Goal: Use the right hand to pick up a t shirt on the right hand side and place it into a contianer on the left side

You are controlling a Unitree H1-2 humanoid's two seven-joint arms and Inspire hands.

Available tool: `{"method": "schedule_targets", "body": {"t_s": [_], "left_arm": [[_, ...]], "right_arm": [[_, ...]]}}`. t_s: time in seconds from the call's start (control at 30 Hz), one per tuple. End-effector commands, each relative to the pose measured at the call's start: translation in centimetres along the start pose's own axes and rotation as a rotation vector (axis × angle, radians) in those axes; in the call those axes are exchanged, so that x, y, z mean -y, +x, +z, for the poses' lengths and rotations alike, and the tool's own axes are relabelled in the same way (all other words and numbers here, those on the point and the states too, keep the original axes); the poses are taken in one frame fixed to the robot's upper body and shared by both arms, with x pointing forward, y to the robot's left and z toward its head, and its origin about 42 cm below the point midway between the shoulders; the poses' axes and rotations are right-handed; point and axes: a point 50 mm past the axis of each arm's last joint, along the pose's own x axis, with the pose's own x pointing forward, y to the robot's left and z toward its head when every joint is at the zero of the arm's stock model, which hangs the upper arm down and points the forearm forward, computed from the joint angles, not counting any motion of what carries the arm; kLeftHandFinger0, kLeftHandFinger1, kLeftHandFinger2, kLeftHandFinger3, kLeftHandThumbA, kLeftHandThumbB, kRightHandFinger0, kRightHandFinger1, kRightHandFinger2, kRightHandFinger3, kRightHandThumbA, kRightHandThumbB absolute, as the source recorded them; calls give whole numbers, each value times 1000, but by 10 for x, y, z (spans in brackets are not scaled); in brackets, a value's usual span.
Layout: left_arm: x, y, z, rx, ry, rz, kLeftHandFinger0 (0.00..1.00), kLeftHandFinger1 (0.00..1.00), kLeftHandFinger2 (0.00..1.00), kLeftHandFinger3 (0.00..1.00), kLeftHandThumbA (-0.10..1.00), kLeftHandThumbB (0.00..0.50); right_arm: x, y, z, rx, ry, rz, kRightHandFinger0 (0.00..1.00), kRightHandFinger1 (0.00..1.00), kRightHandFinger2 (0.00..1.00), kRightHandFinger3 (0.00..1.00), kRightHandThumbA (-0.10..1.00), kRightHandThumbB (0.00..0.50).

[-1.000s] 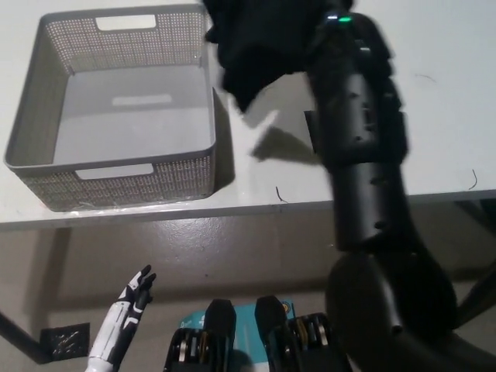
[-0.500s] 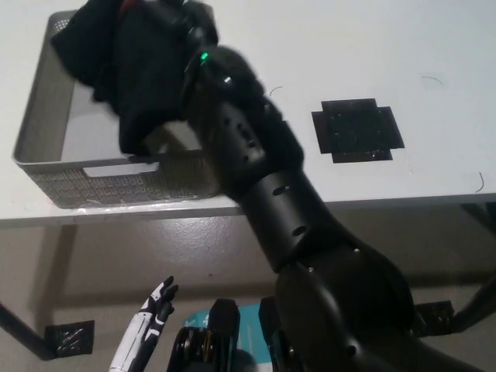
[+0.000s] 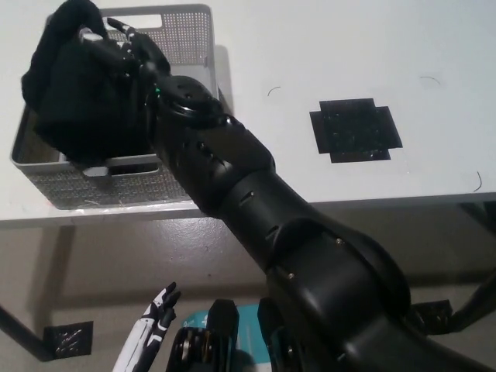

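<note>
While the black arm reaches far across to the left side of the surface point(image 3: 256, 46), the right robot hand point(image 3: 124, 53) hangs right over the grey basket point(image 3: 190, 35) with the black t-shirt point(image 3: 74, 101) bunched beneath it. The fingers point(image 3: 116, 35) look partly spread over the top of the cloth, and it is hard to say whether they are clamped on it or already letting go; black on black hides the contact. The shirt itself sits as a dark heap over the basket's middle and left part, draping down inside its walls, though whether it rests on the floor of the basket or dangles just above it cannot be told from this angle. That placement makes sense: holding the bundle above the open top lets it drop straight in without catching the perforated rim. A judgement here: the carry looks finished and the release is the step in hand. Down at the lower left, well below the surface edge, the white left robot hand point(image 3: 151, 329) idles with fingers loosely apart, holding nothing. Over on the right, a black cross-shaped patch point(image 3: 355, 129) lies flat on the surface, well apart from the action.
</note>
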Motion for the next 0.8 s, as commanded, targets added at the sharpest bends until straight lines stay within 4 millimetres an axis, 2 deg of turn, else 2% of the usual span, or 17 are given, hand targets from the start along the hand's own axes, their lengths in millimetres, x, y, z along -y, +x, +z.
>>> {"method": "schedule_targets", "body": {"t_s": [0.0,0.03,0.17,0.33,0.53,0.57,0.6,0.67,0.7,0.73,0.77], "left_arm": [[-4,0,7,31,14,4,963,1000,998,1000,1000,311],[-4,0,7,34,14,6,952,1000,996,1000,1000,288],[-4,-2,5,37,14,14,941,996,979,1000,1000,268],[-4,-5,3,27,3,18,934,996,994,1000,1000,288],[-5,-6,1,25,-7,26,976,1000,1000,1000,1000,290],[-4,-7,1,23,-9,27,977,1000,1000,1000,1000,290],[-4,-8,1,17,-5,25,986,1000,1000,1000,1000,299],[-5,-7,0,22,-3,27,983,1000,1000,1000,1000,295],[-6,-7,0,23,-1,30,979,1000,1000,1000,1000,304],[-7,-7,0,23,-1,34,977,1000,1000,1000,1000,304],[-8,-8,0,22,4,37,975,1000,1000,1000,1000,317]], "right_arm": [[-38,-7,29,102,26,261,1000,1000,1000,1000,695,489],[-36,-7,30,92,15,261,1000,1000,1000,1000,693,495],[-31,-7,34,89,16,271,1000,1000,1000,1000,690,489],[-24,-7,41,106,-9,294,1000,1000,1000,1000,711,498],[-8,-18,73,234,-23,332,1000,1000,1000,1000,726,500],[-7,-19,73,243,-26,331,1000,1000,1000,1000,726,500],[0,-25,82,334,-114,310,1000,1000,1000,1000,787,481],[4,-32,89,393,-183,277,1000,1000,1000,1000,821,499],[11,-45,101,498,-311,233,1000,1000,1000,1000,822,464],[12,-51,104,536,-360,221,1000,1000,1000,1000,822,463],[19,-61,113,596,-415,224,1000,1000,1000,1000,805,497]]}}
